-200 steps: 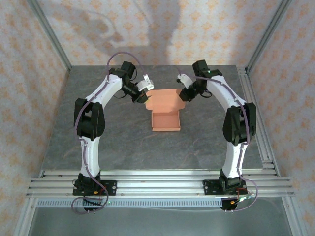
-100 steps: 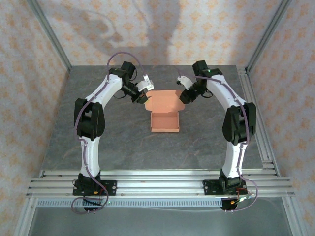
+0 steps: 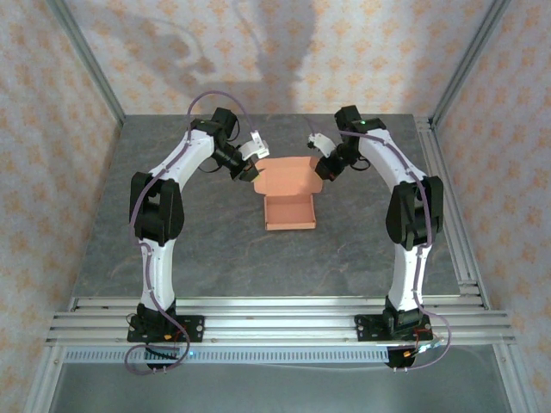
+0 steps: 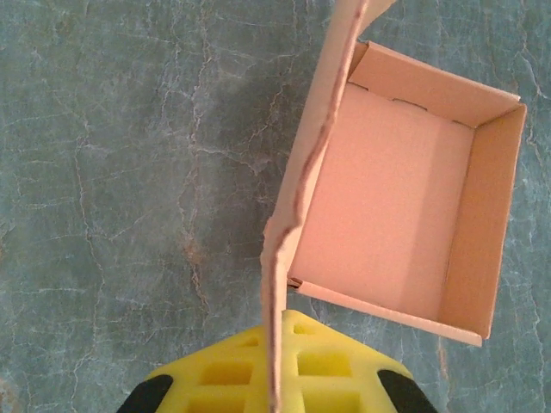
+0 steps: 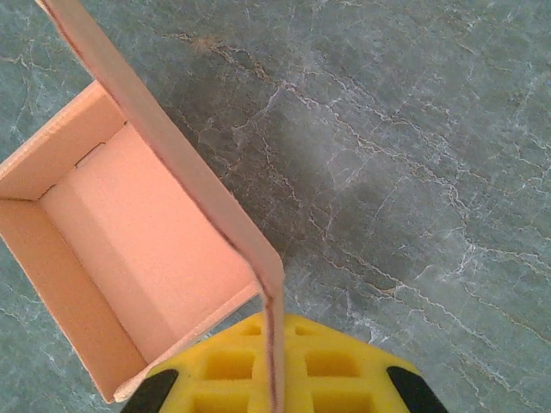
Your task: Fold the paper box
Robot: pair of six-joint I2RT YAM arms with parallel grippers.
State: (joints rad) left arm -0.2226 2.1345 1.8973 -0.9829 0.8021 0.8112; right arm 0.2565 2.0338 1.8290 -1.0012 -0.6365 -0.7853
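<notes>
The paper box (image 3: 289, 211) sits near the centre of the table (image 3: 172, 241), between the two arms. Its tray walls stand upright and its lid flap (image 3: 288, 175) is raised at the far side. The left gripper (image 3: 250, 169) is closed tight on the left edge of the lid flap, and the right gripper (image 3: 323, 167) is closed likewise on the right edge. In each wrist view the thin card runs edge-on between the yellow pads (image 4: 237, 351). The likely next step is to bring the lid down over the tray, and several faults are possible. If one arm leads the other, the flap probably twists and takes a diagonal crease instead of bending along its hinge line. If either arm pulls outward, the card may tear at the pinch point or slip from the pads. Nothing pins the tray to the table, so a forward or upward pull on the flap may drag or tip the whole box. A lid lowered off-square may land on top of a side wall and crush it.
</notes>
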